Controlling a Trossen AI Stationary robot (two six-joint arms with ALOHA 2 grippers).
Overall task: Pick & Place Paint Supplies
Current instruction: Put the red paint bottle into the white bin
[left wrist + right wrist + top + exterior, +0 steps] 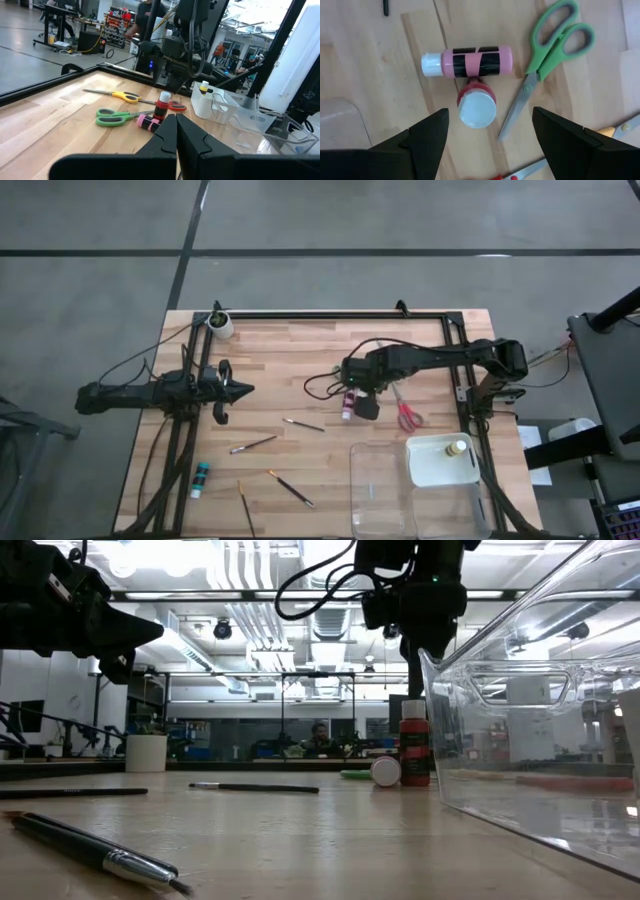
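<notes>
The table held four paint bottles (201,478), four brushes (252,445), three scissors (408,416), one clear tray (380,500) and one white cup (221,324).

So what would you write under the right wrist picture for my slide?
Open right gripper hovers over the upright red paint bottle, beside the lying pink bottle and green scissors.

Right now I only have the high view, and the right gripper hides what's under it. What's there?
Observer: A red bottle standing upright, directly below the open right gripper.
Operator: Is the pink bottle standing too?
Observer: No. The pink bottle lies on its side just beside the red one, with its cap pointing away from the green scissors.
Operator: And the left gripper?
Observer: The left gripper is shut and holds nothing, well short of the bottles.
</notes>
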